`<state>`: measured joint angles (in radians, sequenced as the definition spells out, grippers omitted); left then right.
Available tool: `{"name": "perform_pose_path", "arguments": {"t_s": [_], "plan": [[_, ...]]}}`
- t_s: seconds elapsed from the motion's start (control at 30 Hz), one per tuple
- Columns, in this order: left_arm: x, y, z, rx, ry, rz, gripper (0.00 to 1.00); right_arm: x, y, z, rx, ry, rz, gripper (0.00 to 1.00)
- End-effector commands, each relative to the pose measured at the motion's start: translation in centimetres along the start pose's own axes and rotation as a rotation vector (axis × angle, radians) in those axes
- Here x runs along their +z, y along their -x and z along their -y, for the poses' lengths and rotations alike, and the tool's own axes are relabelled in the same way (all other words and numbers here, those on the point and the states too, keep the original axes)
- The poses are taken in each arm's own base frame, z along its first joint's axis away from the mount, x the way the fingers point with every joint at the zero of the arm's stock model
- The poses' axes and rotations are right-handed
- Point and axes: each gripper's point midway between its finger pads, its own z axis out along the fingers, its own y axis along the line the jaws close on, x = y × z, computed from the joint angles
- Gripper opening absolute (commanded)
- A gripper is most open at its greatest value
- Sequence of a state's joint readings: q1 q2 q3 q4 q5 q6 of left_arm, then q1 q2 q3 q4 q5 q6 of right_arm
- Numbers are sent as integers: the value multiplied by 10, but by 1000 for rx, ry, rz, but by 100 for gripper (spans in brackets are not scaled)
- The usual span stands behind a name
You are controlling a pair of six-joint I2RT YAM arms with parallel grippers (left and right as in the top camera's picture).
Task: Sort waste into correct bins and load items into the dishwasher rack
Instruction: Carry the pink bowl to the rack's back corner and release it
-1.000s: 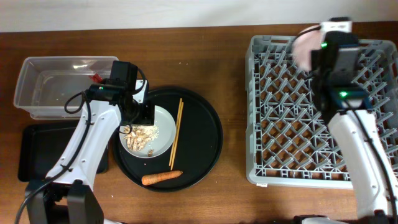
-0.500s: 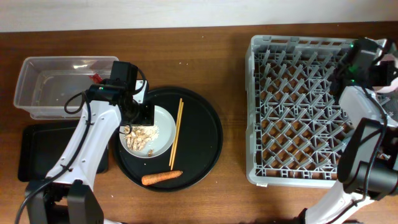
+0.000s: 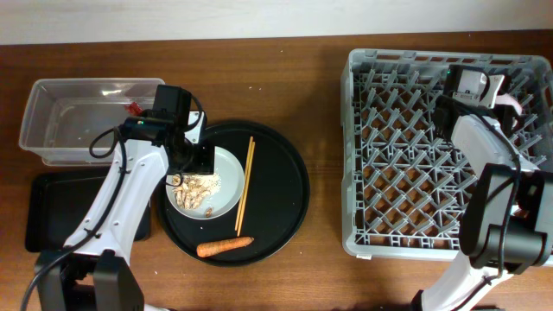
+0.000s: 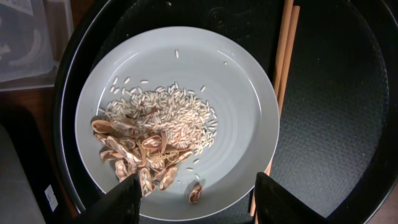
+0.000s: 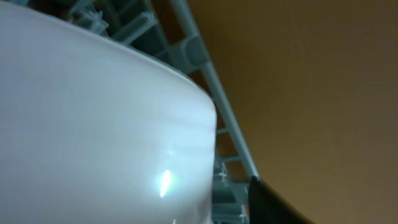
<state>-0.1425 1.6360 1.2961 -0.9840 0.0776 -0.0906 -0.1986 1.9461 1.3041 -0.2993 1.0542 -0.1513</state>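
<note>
My left gripper (image 4: 199,205) is open and hovers over the near rim of the pale round plate (image 4: 236,93). The plate holds beige food scraps (image 4: 149,143) and sits on a round black tray. Two wooden chopsticks (image 3: 246,181) lie right of the plate, and an orange carrot (image 3: 225,247) lies in front of it. The red wrapper (image 3: 134,108) is in the clear tub (image 3: 60,130); the black rectangular tray (image 3: 47,212) sits in front of that. My right gripper (image 3: 482,91) is letting go of the white cup (image 5: 93,124) over the back right of the dishwasher rack (image 3: 354,155). The tissue wad and light-blue cup are out of view.
The large round black tray (image 3: 281,207) sits on the wooden table between the bins and the rack. The rack's upright pegs (image 5: 199,56) stand close beside the cup. Bare wood lies between the round tray and the rack.
My right arm swung with the cup from the rack's back edge out to its right side, then back over the rack's back right part. The left arm has not moved.
</note>
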Motion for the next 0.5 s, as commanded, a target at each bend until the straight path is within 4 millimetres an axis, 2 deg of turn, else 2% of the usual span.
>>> {"name": "perform_pose_path", "arguments": {"t_s": [0.0,0.13,0.23,0.3,0.37,0.47], "plan": [[-6,1,0,-4,-4,16,58,-19,8,3,67,79,34,56],[-6,1,0,-4,-4,16,58,-48,15,-2,70,327,72,61],[-6,1,0,-4,-4,16,58,-71,12,2,62,460,83,63],[-6,1,0,-4,-4,16,61,-94,11,1,60,597,103,71],[-6,1,0,-4,-4,15,66,-138,13,-14,49,838,152,75],[-6,-1,0,-5,-4,8,72,-221,7,-44,-9,1162,205,75]]}}
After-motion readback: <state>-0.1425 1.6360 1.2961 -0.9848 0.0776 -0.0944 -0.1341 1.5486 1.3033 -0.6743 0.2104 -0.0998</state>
